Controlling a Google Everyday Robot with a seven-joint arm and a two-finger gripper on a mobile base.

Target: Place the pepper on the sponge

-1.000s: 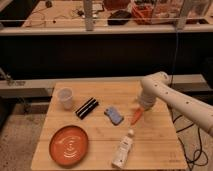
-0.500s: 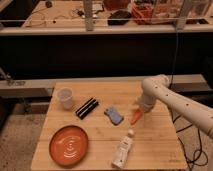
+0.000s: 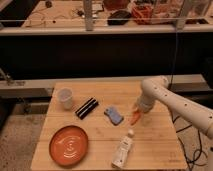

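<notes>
The pepper [image 3: 135, 118], slim and orange-red, lies tilted on the wooden table [image 3: 160, 145], right of the middle. My gripper [image 3: 139, 110] at the end of the white arm is directly over its upper end and hides that end. The sponge [image 3: 114, 115], a small blue-grey pad, rests flat on the table a short way left of the pepper, with a gap between them. Nothing sits on the sponge.
A black block with pale stripes [image 3: 86, 107] lies left of the sponge. A white cup [image 3: 65, 97] stands at the back left. An orange plate [image 3: 68, 145] is at the front left, and a white squeeze bottle [image 3: 123, 149] lies near the front edge below the pepper.
The arm has settled slightly lower and to the left over the pepper. The pepper and the sponge have barely moved.
</notes>
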